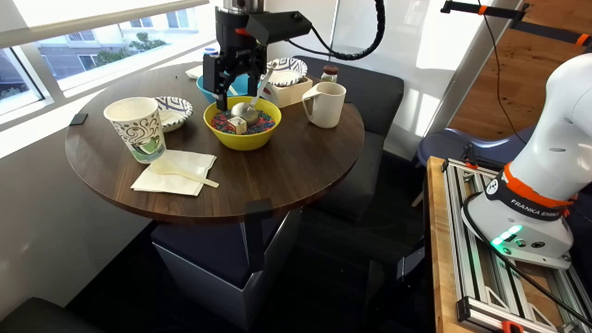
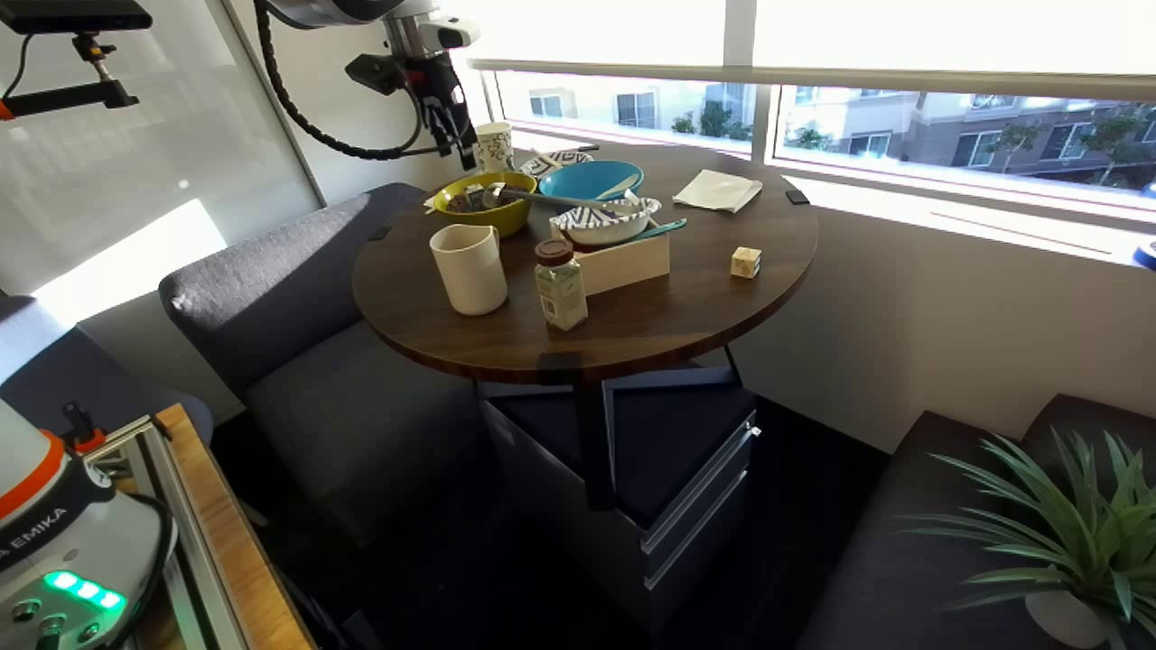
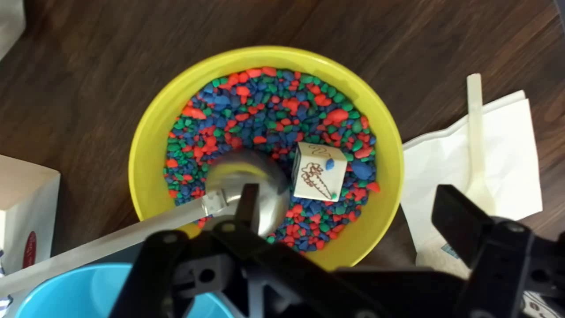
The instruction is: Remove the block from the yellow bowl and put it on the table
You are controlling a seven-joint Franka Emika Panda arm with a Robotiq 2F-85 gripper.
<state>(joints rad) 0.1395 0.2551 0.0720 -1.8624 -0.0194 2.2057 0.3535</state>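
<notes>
the block [image 3: 320, 174] was seen in the yellow bowl [image 3: 149, 163], bedded on red, green and blue pebbles [image 3: 265, 115] just beside a metal ladle [image 3: 272, 196]. above the bowl, the gripper [image 3: 352, 206] was held with its jaws spread apart. the bowl itself was supported by the dark round table [image 1: 286, 175].

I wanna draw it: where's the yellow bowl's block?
In the wrist view, the block sits on colored pebbles right of the ladle, inside the yellow bowl.

Daylight through a wide window [image 2: 632, 108], overexposed blind [image 2: 903, 36] above, bright sun patches on the white wall [image 1: 444, 37], floor [image 1: 323, 245] below the table [image 1: 286, 175] in deep shadow, ladle [image 3: 269, 205] glinting with soft reflections in the wrist view
</notes>
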